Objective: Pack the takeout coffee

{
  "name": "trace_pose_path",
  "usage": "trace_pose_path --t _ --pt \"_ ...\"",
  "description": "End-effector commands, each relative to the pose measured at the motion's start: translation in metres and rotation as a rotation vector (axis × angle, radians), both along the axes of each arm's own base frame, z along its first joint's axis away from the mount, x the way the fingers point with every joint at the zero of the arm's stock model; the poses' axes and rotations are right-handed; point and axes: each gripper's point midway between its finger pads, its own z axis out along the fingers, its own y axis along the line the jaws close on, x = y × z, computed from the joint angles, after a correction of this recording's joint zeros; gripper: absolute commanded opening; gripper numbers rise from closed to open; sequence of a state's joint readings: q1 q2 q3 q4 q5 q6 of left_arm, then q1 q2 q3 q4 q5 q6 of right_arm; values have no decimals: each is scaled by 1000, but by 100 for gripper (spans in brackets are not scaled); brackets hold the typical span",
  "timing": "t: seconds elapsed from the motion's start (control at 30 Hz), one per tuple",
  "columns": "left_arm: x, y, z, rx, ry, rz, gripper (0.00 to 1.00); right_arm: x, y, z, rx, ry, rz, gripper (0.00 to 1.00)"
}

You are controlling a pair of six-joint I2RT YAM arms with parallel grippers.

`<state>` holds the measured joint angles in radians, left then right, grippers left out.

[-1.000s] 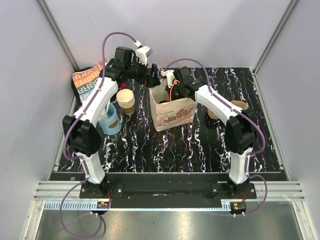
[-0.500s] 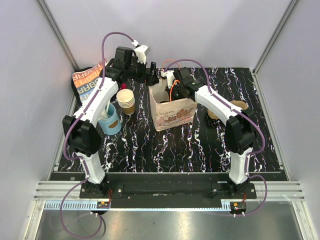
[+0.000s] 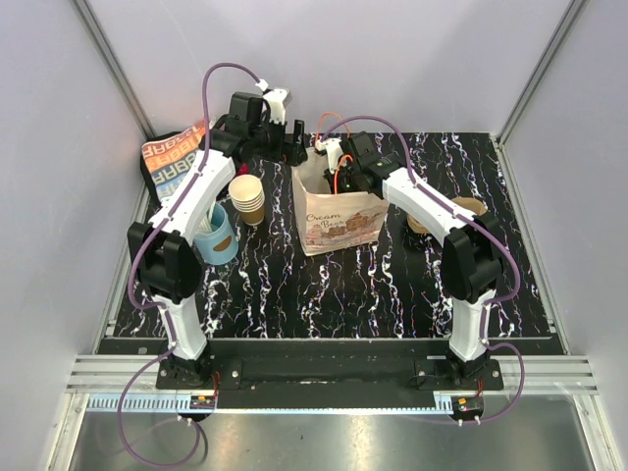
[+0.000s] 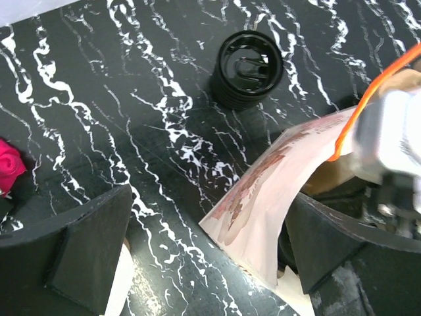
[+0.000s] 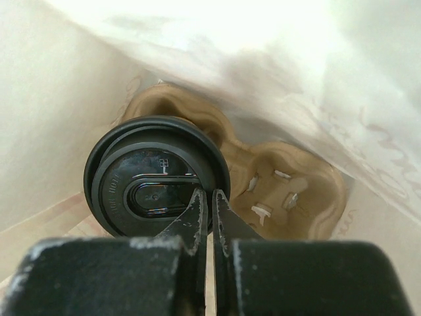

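Overhead, both arms are reaching to the paper bag. From the left wrist, the left gripper is standing wide apart astride the bag's edge. From the right wrist, the right gripper, jaws together, is hanging at the lid of the takeout coffee, which is sitting in the cup tray inside the bag.

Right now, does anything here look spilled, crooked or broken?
Nothing spilled or broken. The lidded coffee cup sits in the cup tray inside the paper bag. Only the bag's mouth looks crumpled, its rim bowed between the fingers of the open left gripper.
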<state>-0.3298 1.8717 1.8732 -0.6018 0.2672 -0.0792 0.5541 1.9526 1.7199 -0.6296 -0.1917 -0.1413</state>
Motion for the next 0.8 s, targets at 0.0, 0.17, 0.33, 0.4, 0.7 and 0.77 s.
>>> trace_pose_path --t 0.0,0.17,0.33,0.4,0.7,0.77 --pt "16 9 15 15 -55 70 99 -5 9 11 31 -24 36 0" --pt "19 10 12 27 -49 89 99 -7 10 12 42 -22 52 0" --pt "18 6 11 20 -45 79 99 -10 11 10 39 -16 65 0" --pt "17 3 13 20 -50 75 99 -9 10 7 36 -10 66 0" --pt "20 1 11 27 -46 80 99 -13 10 -1 20 15 82 0" --pt "20 -1 13 18 -48 78 99 -13 9 -6 10 21 84 0"
